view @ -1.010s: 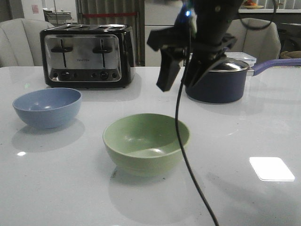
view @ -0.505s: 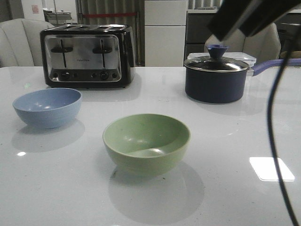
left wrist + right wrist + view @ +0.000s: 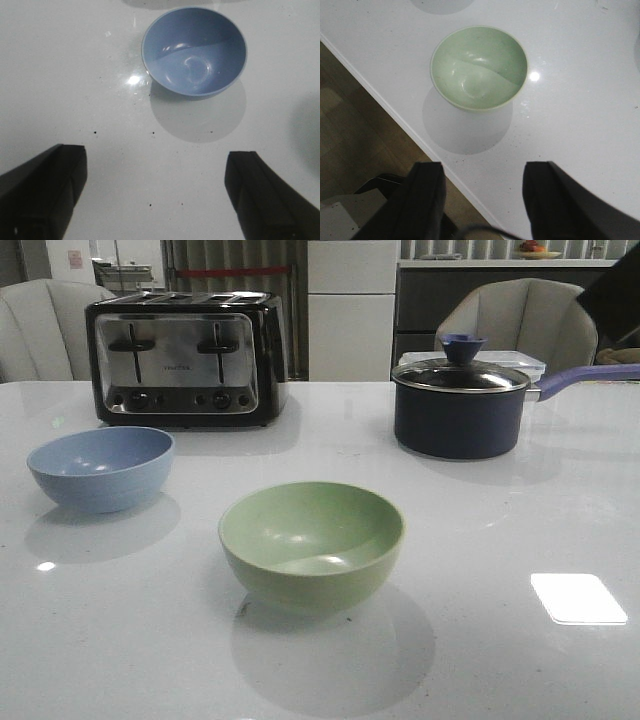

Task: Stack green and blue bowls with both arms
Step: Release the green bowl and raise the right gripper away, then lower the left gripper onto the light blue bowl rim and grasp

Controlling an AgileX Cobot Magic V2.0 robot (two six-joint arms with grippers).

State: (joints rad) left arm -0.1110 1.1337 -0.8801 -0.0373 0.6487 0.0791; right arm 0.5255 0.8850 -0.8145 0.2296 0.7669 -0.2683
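The pale green bowl [image 3: 311,545] stands upright and empty on the white table, near the middle front. The light blue bowl [image 3: 100,468] stands upright and empty to its left, well apart from it. In the left wrist view my left gripper [image 3: 155,195] hangs open above bare table, short of the blue bowl [image 3: 194,50], with nothing between its fingers. In the right wrist view my right gripper [image 3: 485,200] is open and empty over the table's edge, high above and short of the green bowl [image 3: 479,67]. In the front view only a dark piece of the right arm [image 3: 615,290] shows, top right.
A black and chrome toaster [image 3: 185,358] stands at the back left. A dark navy lidded saucepan [image 3: 460,410] with a purple handle [image 3: 590,375] stands at the back right, a white container [image 3: 520,362] behind it. The table edge [image 3: 395,112] drops to brown floor.
The right arm and its cable have swung from above the saucepan and green bowl up and out to the top right of the front view. Both bowls have stayed put.
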